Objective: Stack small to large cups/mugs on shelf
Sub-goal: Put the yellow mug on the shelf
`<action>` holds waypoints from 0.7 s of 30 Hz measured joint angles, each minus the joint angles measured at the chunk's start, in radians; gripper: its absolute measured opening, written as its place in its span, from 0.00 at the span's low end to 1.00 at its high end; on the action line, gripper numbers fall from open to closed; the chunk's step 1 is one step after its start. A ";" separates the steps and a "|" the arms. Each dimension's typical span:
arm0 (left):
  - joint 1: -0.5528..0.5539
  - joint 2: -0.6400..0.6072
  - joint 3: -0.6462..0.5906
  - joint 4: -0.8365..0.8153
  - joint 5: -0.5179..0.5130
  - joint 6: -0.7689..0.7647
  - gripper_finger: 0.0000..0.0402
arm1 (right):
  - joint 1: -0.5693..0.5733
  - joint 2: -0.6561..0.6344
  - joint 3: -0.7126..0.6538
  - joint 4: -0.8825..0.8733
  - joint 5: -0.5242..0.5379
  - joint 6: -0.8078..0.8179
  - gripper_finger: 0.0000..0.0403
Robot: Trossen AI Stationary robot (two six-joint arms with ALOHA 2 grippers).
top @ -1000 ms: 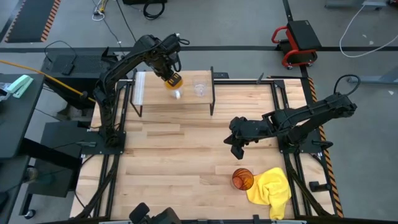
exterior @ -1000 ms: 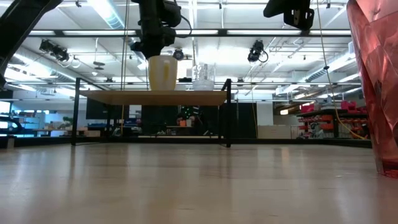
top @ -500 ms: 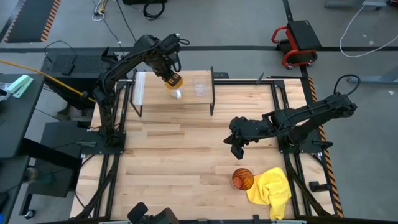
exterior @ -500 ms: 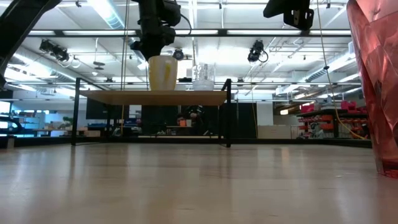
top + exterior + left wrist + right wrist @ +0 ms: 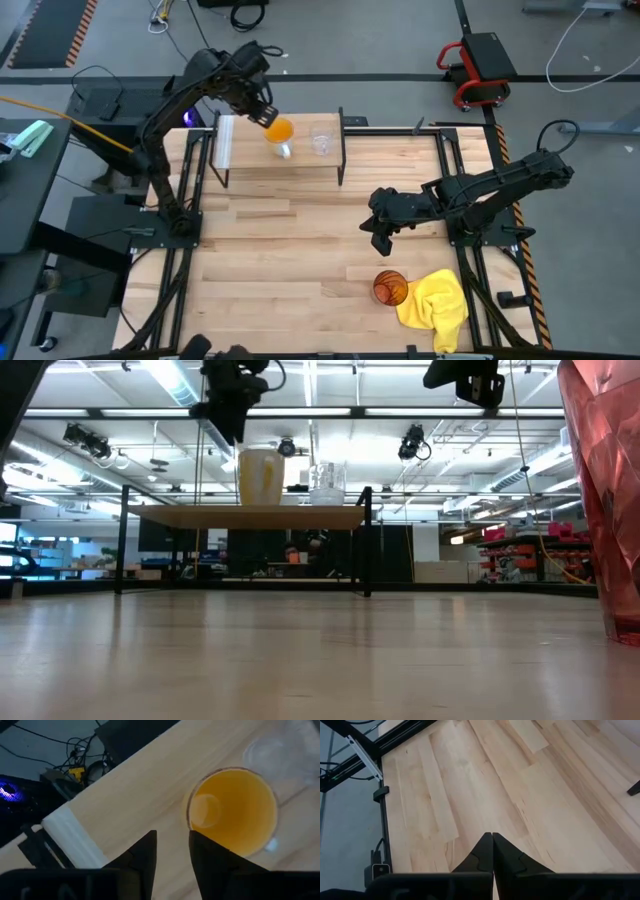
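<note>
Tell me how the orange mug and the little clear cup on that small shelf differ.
The orange mug is opaque and coloured; the clear cup is see-through. In the low view the mug stands slightly taller than the cup. The mug has a pale handle; none shows on the cup. Both stand upright, side by side, on the shelf.

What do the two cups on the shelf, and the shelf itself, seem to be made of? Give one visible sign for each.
Orange mug: probably glazed ceramic; opaque, smooth inside.
Small cup: glass or clear plastic; the board shows through it.
Shelf: light wood board with visible grain, on thin black legs, likely metal.
</note>
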 joint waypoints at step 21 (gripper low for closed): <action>-0.085 -0.135 -0.276 0.001 0.004 -0.175 0.14 | -0.064 0.000 0.000 0.021 0.051 -0.066 0.00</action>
